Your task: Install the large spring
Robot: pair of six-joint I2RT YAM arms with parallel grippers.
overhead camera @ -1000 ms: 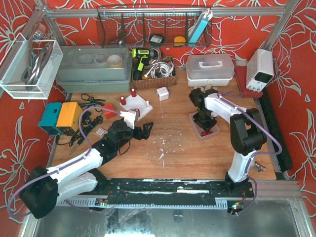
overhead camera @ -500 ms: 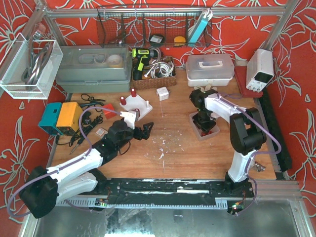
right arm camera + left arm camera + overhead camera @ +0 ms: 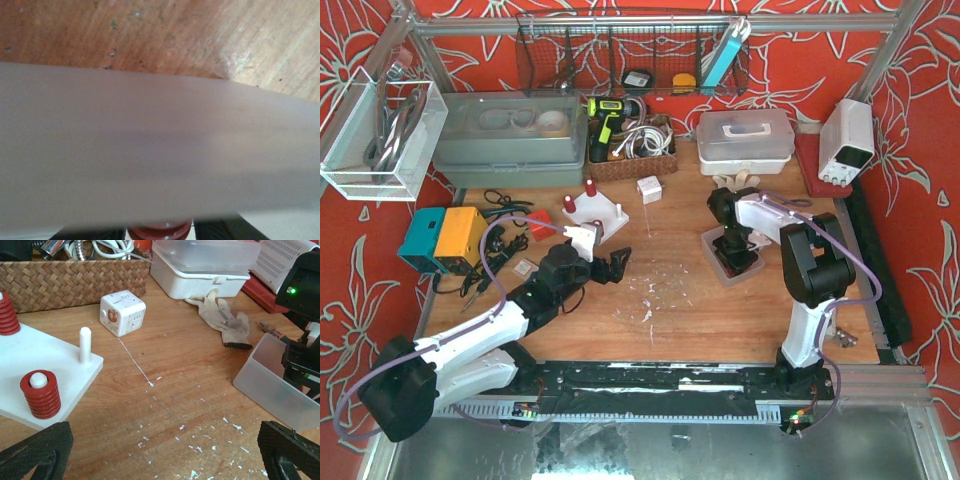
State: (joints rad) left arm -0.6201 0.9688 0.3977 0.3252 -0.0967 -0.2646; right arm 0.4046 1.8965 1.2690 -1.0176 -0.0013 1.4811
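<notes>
A white base plate (image 3: pixel 582 215) (image 3: pixel 45 365) lies at the left middle of the table. It carries red springs on pegs (image 3: pixel 40 394) and one bare white peg (image 3: pixel 85 344). My left gripper (image 3: pixel 610 265) (image 3: pixel 162 462) is open and empty just right of the plate, well above the wood. My right gripper (image 3: pixel 735 245) reaches down into a translucent bin (image 3: pixel 710 240) (image 3: pixel 280 385). In the right wrist view the bin wall (image 3: pixel 160 150) fills the frame. Below it a large red spring (image 3: pixel 160 232) sits tight between my two black fingers (image 3: pixel 95 233).
A white cube (image 3: pixel 648 189) (image 3: pixel 122 312) and a wicker basket (image 3: pixel 630 162) stand behind the plate. A white lidded box (image 3: pixel 745 140), a glove (image 3: pixel 225 322) and a power supply (image 3: pixel 847 140) are at the back right. A teal and orange device (image 3: pixel 445 238) is at the left.
My right gripper has shifted a little within the bin, and the bin has nudged slightly. The left arm has not moved.
</notes>
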